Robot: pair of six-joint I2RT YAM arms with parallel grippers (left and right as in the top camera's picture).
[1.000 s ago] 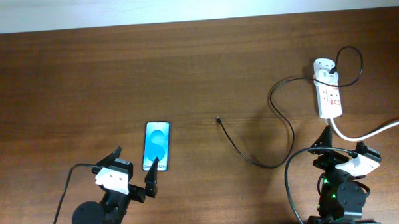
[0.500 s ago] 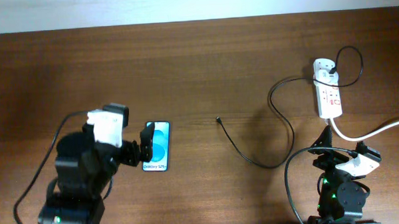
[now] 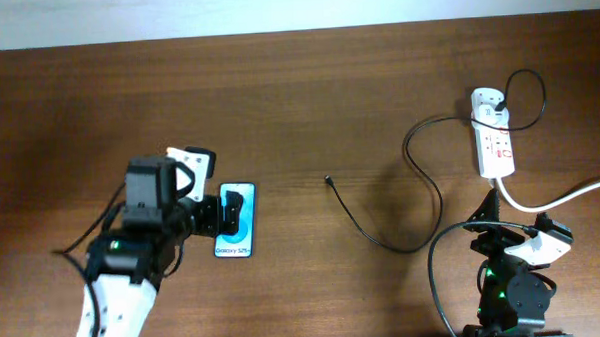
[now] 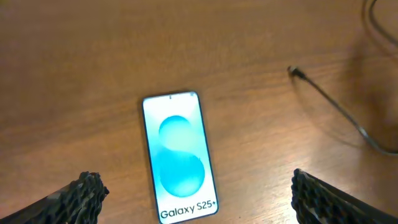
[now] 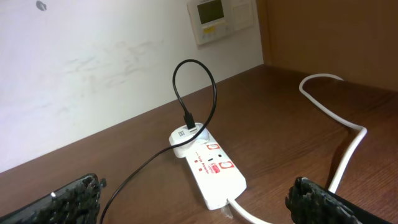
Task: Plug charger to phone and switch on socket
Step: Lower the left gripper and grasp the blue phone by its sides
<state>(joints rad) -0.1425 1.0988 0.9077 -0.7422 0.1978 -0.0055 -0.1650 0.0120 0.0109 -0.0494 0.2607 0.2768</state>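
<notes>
Phone [image 4: 180, 158], a slim glossy rectangle with a blue swirl screen, lies flat on the wood-grain table [image 4: 74, 56] between the left gripper's [image 4: 202, 198] ridged black fingers [image 4: 84, 194], spread wide and grasping nothing. The charger [image 4: 339, 107], a thin black cable, lies apart. The right gripper [image 5: 196, 200] gapes empty near the smooth white oblong socket [image 5: 211, 171].

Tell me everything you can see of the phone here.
The phone is a slim rectangle with a black frame; its screen is lit bright blue with a lighter swirl and dark "Galaxy S25+" text at the near end. It lies flat, face up, on the wooden table, left of centre. The open left gripper hangs over it, fingers wide to either side, no contact visible. The charger's plug tip lies apart to its right, not plugged in.
</notes>
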